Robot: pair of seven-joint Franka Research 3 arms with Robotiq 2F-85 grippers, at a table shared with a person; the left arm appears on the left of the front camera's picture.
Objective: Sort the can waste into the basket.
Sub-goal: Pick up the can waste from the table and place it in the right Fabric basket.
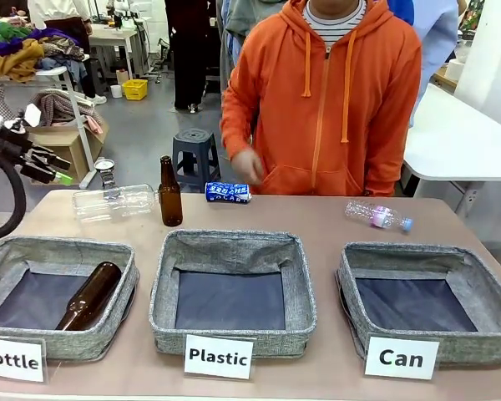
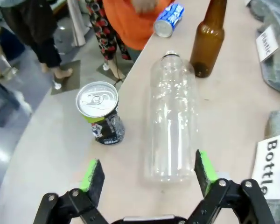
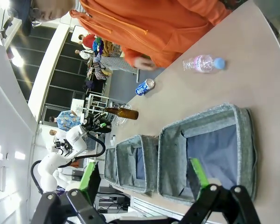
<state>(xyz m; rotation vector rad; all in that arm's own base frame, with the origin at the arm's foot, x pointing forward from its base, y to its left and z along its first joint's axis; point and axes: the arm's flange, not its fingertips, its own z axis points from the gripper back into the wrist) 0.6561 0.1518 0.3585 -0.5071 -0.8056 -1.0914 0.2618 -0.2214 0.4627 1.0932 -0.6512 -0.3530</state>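
Table point(image 1: 317, 221) carries three grey baskets point(image 1: 58, 249) point(image 1: 234, 242) point(image 1: 417, 253), two cans point(image 1: 228, 193) point(image 1: 105, 170), seemingly three loose bottles point(image 1: 114, 203) point(image 1: 170, 194) point(image 1: 377, 216).

The person's hand point(image 1: 249, 164) is blurred. The silver can point(image 1: 105, 170) has its lower part hidden behind the clear bottle point(image 1: 114, 203) (its print is too small to read), and the "Bottle" sign point(image 1: 12, 359) is cut by the left edge.

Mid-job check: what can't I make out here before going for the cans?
- Front view: upright can, lower body masked by the clear bottle.
- Front view: person's hand blurred; contact with the blue can unclear.
- Right wrist view: Can basket floor partly covered by a finger.
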